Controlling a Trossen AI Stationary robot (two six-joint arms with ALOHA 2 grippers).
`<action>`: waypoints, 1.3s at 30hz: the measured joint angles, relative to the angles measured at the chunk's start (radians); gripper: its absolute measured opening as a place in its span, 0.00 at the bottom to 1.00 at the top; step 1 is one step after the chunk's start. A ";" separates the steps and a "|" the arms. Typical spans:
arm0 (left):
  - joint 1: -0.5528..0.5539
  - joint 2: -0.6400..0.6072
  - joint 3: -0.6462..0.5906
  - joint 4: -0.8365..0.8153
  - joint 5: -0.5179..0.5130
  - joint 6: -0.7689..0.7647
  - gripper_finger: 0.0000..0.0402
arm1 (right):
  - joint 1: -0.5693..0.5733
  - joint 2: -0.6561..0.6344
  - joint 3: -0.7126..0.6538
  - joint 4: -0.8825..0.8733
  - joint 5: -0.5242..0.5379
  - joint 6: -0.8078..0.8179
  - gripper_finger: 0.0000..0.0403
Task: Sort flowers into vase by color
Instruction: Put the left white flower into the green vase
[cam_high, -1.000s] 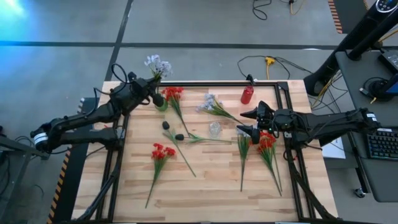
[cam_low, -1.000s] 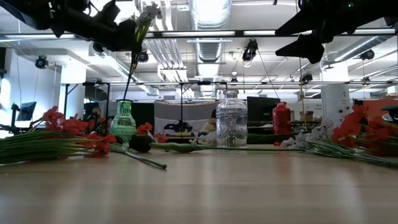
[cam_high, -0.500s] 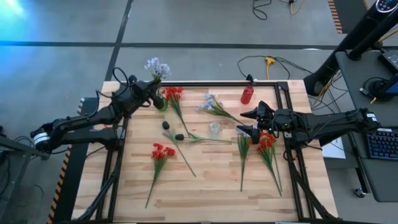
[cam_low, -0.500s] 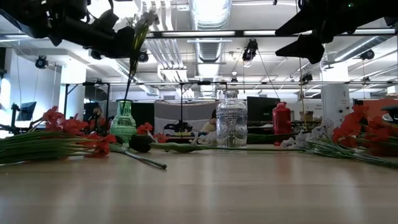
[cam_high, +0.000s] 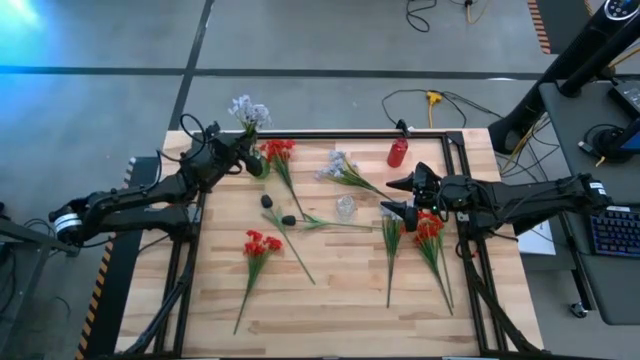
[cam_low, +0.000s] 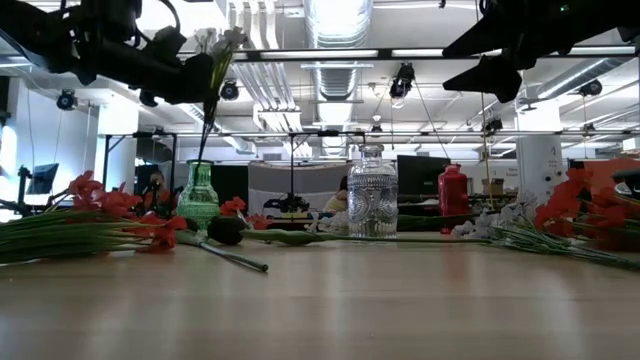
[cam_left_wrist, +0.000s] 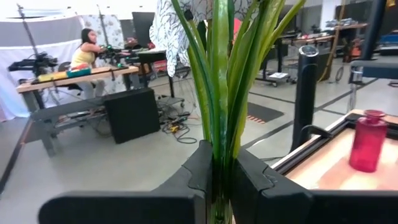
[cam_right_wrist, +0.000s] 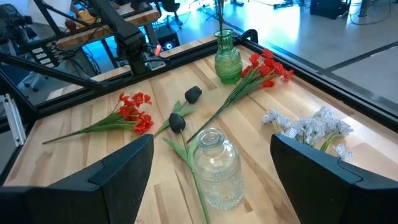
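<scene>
Pale lavender spray (cam_high: 250, 109) up in the air at the far-left corner of the table (cam_high: 350, 310), blossoms hanging out past the far edge, stem slanting down toward the mouth of the green vase (cam_high: 259, 166); cannot tell whether the tip is inside. Left gripper (cam_high: 243, 143) clamped on the stem, fingers (cam_left_wrist: 193, 177) pinching the green leaves just below the blossoms, directly over the vase. Red spray (cam_high: 281, 160) lying just beside the green vase. Second pale spray (cam_high: 343, 168) lying far-centre, near the clear glass vase (cam_high: 346, 207) mid-table. Dark-blossomed stems (cam_high: 280, 212) lying between the two vases. More red sprays (cam_high: 260, 251) front-left and (cam_high: 430, 235) at right. Red bottle (cam_high: 397, 152) at the far edge. Right gripper (cam_high: 396, 197) hovering just right of the clear vase, jaws spread wide, nothing held. Front strip of the table bare wood, open room there.
</scene>
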 joint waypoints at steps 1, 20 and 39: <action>0.000 0.000 -0.003 0.000 -0.001 0.000 0.04 | 0.000 0.000 0.000 0.000 0.000 0.000 0.78; 0.007 0.000 -0.030 0.006 -0.027 -0.021 0.04 | 0.000 0.000 0.000 0.000 -0.004 0.000 0.78; 0.008 0.000 -0.030 0.011 -0.035 -0.021 0.15 | 0.000 0.000 0.000 -0.001 -0.004 0.000 0.78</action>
